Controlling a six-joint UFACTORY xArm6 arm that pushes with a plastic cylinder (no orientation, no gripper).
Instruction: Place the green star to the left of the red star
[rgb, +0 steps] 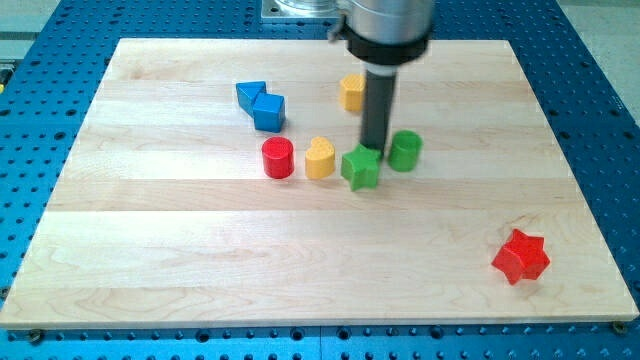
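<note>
The green star (361, 167) lies near the board's middle, between a yellow heart (319, 158) on its left and a green cylinder (405, 150) on its upper right. The red star (521, 256) lies far off at the view's lower right. My tip (374, 148) is at the green star's upper edge, touching or almost touching it, with the green cylinder just to the tip's right.
A red cylinder (278, 158) stands left of the yellow heart. A blue block of two joined pieces (261, 104) lies at upper left. A yellow block (352, 92) sits behind the rod. The wooden board (150, 280) rests on a blue perforated table.
</note>
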